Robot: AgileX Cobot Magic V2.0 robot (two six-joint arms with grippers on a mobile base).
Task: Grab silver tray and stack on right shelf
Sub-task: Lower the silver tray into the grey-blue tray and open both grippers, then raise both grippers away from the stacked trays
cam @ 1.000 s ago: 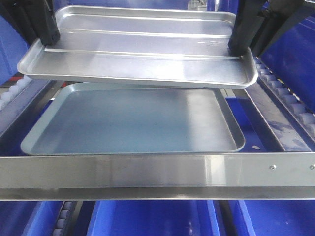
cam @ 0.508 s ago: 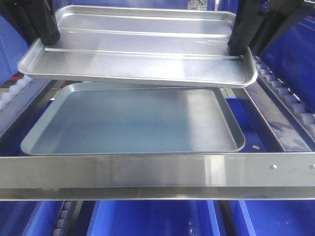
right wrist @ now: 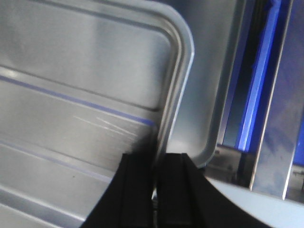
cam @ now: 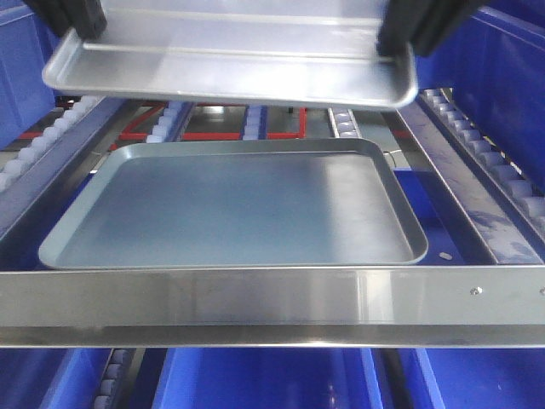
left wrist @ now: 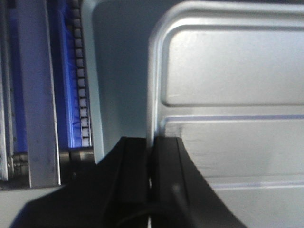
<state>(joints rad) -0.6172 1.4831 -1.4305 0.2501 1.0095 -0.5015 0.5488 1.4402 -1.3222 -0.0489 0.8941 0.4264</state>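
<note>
The silver tray (cam: 230, 64) hangs in the air at the top of the front view, held level above the shelf. My left gripper (cam: 77, 21) is shut on its left rim and my right gripper (cam: 400, 34) is shut on its right rim. The left wrist view shows the ridged tray (left wrist: 232, 85) with its rim pinched in my left gripper (left wrist: 150, 156). The right wrist view shows the tray (right wrist: 80, 80) pinched in my right gripper (right wrist: 156, 171). The right shelf's flat front rail (cam: 255, 302) carries two small screws at its right end.
A larger matte grey-blue tray (cam: 234, 209) lies on the shelf's rollers below the silver tray. White roller rails (cam: 502, 179) run along both sides. Blue bins (cam: 264, 379) sit below the front rail and blue walls stand at left and right.
Both grippers have lifted the silver tray up and away from the grey-blue tray. More of the lower tray and the rollers behind it now shows.
</note>
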